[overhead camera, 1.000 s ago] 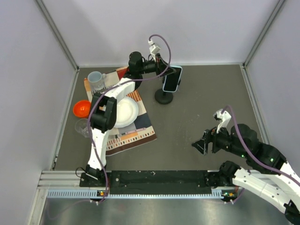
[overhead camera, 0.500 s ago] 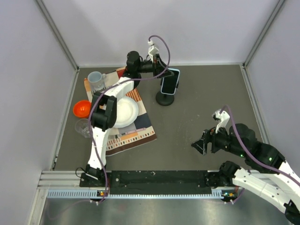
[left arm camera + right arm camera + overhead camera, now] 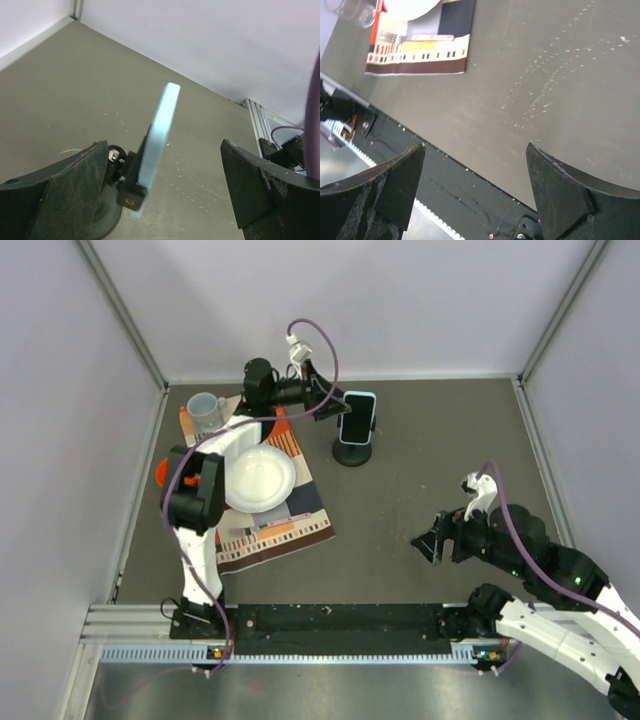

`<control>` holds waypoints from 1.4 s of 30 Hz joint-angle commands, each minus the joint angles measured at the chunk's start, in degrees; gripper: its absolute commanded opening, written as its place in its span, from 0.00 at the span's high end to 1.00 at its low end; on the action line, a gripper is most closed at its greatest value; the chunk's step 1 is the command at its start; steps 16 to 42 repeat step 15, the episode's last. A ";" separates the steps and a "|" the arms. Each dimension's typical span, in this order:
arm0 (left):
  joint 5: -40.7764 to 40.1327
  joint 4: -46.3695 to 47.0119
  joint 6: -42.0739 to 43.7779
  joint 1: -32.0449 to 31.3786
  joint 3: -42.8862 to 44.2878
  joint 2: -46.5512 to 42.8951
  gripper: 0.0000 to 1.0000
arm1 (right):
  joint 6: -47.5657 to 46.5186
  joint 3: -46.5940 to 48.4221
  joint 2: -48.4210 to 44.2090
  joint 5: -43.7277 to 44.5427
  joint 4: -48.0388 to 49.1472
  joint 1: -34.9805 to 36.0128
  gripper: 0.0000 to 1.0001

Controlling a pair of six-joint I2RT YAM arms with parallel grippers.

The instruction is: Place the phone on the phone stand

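Note:
The phone (image 3: 358, 417), black screen with a light blue edge, stands upright in the clip of the black phone stand (image 3: 351, 452) at the back of the table. In the left wrist view the phone (image 3: 159, 140) shows edge-on, held by the stand's clip (image 3: 131, 189). My left gripper (image 3: 327, 404) is open just left of the phone; its fingers (image 3: 75, 185) touch nothing. My right gripper (image 3: 430, 540) hovers open and empty over the table's near right part, far from the phone.
A striped placemat (image 3: 285, 512) lies at the left with a white plate (image 3: 258, 478) on it. A grey mug (image 3: 205, 412) stands at its back corner. An orange bowl (image 3: 160, 470) peeks out behind the left arm. Walls enclose three sides.
My left gripper opened, let go of the phone and drew back to the left. The phone stays standing on the stand. The right gripper opened slightly wider.

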 commanded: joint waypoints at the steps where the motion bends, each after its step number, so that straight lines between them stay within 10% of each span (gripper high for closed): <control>1: -8.16 3.19 -0.46 1.83 -9.64 -17.30 0.02 | 4.88 1.40 -1.19 10.34 -0.65 -0.42 0.16; 7: -29.08 -13.61 -3.25 2.09 -24.51 -37.89 0.02 | 8.39 3.16 -0.67 19.66 -3.19 -0.42 0.01; 15: -29.54 -30.36 -3.02 2.01 -34.55 -62.74 0.02 | 4.20 8.08 -4.70 28.55 -3.29 -0.42 0.01; 42: -29.54 -30.36 -3.02 2.01 -34.55 -62.74 0.02 | 4.20 8.08 -4.70 28.55 -3.29 -0.42 0.01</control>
